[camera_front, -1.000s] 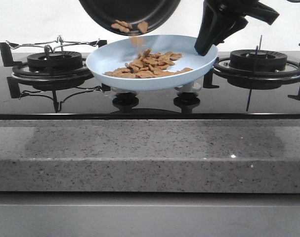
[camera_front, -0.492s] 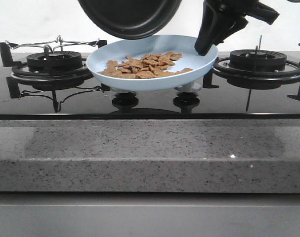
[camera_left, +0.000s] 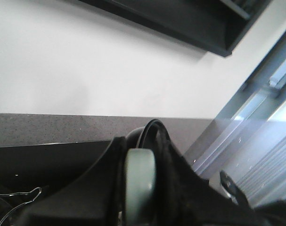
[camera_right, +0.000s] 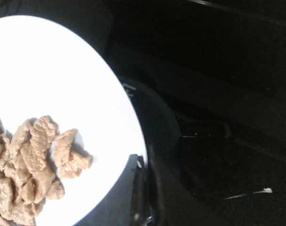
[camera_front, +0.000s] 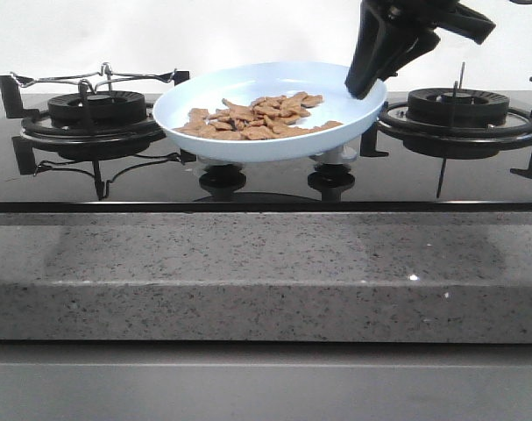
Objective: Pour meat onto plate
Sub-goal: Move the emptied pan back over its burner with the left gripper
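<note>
On a glossy black glass hob [camera_front: 266, 189] behind speckled grey stone, the right gripper [camera_front: 364, 83] pinches the smooth round pale-blue plate [camera_front: 239, 88] at its rim, flat orange-brown meat pieces [camera_front: 257, 118] heaped inside; the left gripper [camera_left: 140, 188] clamps a pale pan handle [camera_left: 139, 181].

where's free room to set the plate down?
Bare grey counter ledge runs full width in front of the hob. Glossy black glass strip ahead of the left burner is free. Crowded: both burner grates and the knobs under the plate, held by the right claw.
</note>
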`<state>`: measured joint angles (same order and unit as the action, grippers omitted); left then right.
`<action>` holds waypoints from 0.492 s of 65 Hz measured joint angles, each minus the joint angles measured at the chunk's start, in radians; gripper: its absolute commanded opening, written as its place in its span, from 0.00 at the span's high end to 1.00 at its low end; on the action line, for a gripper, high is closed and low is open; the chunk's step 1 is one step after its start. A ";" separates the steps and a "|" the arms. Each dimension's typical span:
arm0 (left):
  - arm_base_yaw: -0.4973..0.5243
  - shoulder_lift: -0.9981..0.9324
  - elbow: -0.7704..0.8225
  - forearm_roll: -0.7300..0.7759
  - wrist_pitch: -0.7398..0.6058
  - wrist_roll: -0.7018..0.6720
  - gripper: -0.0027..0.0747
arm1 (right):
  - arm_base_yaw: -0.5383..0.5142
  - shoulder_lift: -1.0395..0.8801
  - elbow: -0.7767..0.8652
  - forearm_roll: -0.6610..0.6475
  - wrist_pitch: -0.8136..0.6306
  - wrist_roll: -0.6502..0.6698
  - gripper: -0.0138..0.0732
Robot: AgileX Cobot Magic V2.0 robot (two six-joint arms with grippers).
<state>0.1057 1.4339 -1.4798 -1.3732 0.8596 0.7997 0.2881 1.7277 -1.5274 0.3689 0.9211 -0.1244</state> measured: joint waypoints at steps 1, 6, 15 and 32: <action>0.016 0.010 0.000 -0.018 0.010 -0.002 0.99 | 0.000 0.000 0.000 0.000 0.000 0.000 0.91; 0.081 0.060 0.000 -0.095 0.046 -0.011 0.99 | 0.000 0.000 0.000 0.000 0.000 0.000 0.91; 0.158 0.162 0.000 -0.174 0.056 -0.054 0.99 | 0.000 0.000 0.000 0.000 0.000 0.000 0.91; 0.198 0.333 0.000 -0.236 0.066 -0.136 0.99 | 0.000 0.000 0.000 0.000 0.000 0.000 0.91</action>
<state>0.3037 1.7665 -1.4798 -1.6089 0.9258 0.6641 0.2881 1.7277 -1.5274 0.3689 0.9211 -0.1244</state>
